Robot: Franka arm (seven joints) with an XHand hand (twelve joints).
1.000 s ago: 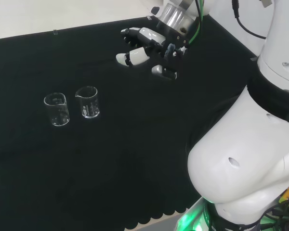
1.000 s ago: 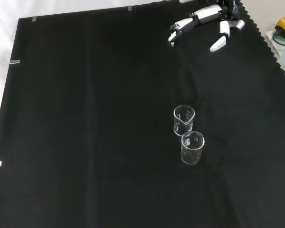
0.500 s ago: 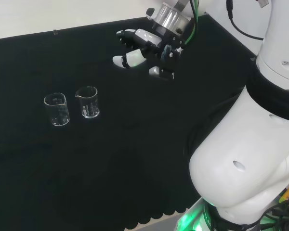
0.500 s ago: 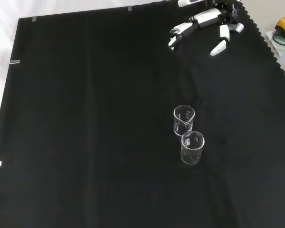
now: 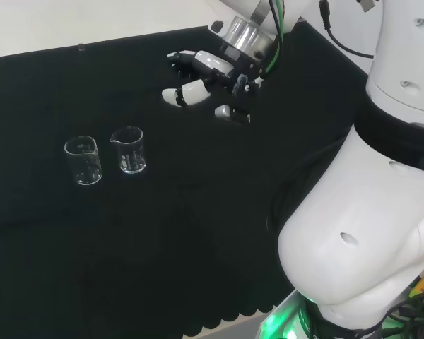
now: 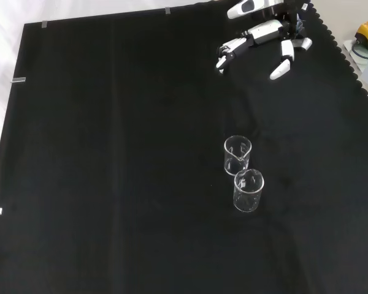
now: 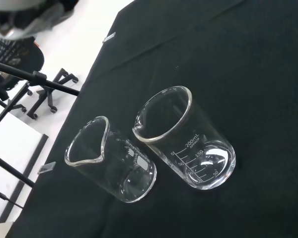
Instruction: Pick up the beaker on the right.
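Hand (image 5: 212, 70): hung above cloth (image 5: 198, 233) near its far edge in head view, fingers (image 6: 233, 46) spread, relaxed, holding nothing.
Beakers: right beaker (image 5: 129, 150) just beside left beaker (image 5: 83, 161), upright mid-cloth, well apart from hand.

- The arm (image 5: 381, 212) reaches from the head view's right toward its upper centre.
- The hand (image 5: 210, 78) hangs at the wrist (image 5: 244, 34) above the cloth, holding nothing.
- The fingers (image 6: 257, 30) are spread, nearly straight.
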